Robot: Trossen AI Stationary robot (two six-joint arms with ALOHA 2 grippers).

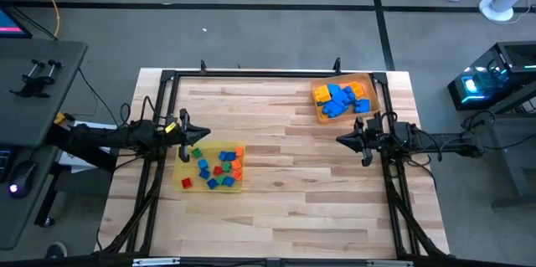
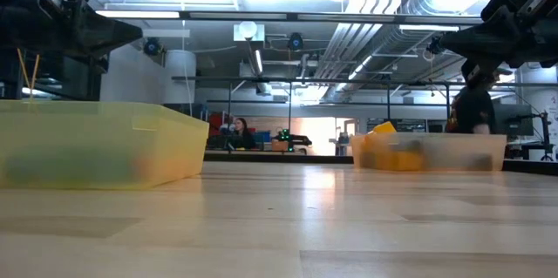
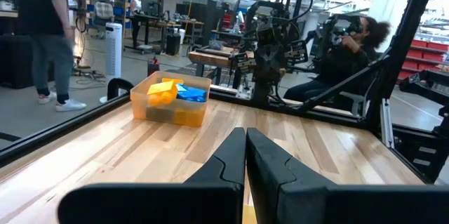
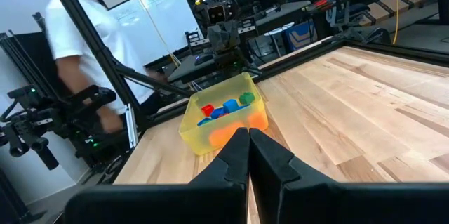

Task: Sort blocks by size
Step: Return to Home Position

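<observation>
Small cube blocks (image 1: 216,169), blue, red, green and orange, lie in a yellow tray (image 1: 186,183) at the table's left; they also show in the right wrist view (image 4: 223,107). Larger blue and orange oblong blocks (image 1: 342,100) lie in an orange tray (image 1: 371,85) at the far right, also seen in the left wrist view (image 3: 175,92). My left gripper (image 1: 205,134) is shut and empty, above the table just beyond the yellow tray's far edge. My right gripper (image 1: 341,139) is shut and empty, above the table on the near side of the orange tray.
A black metal frame (image 1: 251,74) runs along the table's edges. The wooden table (image 1: 293,175) lies bare between the two trays. People stand and sit in the room beyond the table (image 3: 49,34).
</observation>
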